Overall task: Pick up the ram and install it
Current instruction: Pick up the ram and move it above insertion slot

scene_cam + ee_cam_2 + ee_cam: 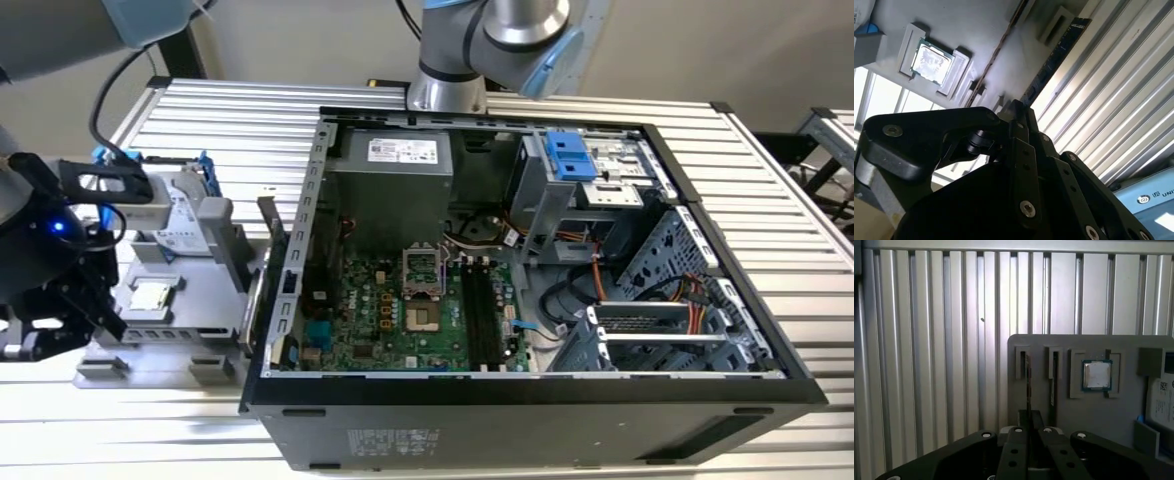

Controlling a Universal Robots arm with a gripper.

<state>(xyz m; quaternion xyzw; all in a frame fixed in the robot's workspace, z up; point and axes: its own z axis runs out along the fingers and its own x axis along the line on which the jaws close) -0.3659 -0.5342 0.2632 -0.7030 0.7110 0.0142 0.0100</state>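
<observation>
The ram (1028, 385) is a thin dark stick seen edge-on in the first wrist view, running from a slot of the grey holder (1114, 415) down between my fingers. In the second wrist view the ram (1056, 55) stretches away from the fingertips along the holder's edge. My gripper (1028, 416) (1021, 107) is shut on the ram's near end. Whether the stick still sits in its slot I cannot tell. In the exterior view my gripper (80, 310) hangs over the holder (200, 300) at the exterior view's left, beside the open computer case (287, 300). The black motherboard slots (481, 315) lie inside.
The holder also carries a square processor chip (1097, 375) (930, 61) (150, 293), a second thin stick (1052, 387) and a silver hard drive in a blue frame (174, 215). The case's left wall stands close to the holder. Everything rests on a ribbed metal table (929, 365).
</observation>
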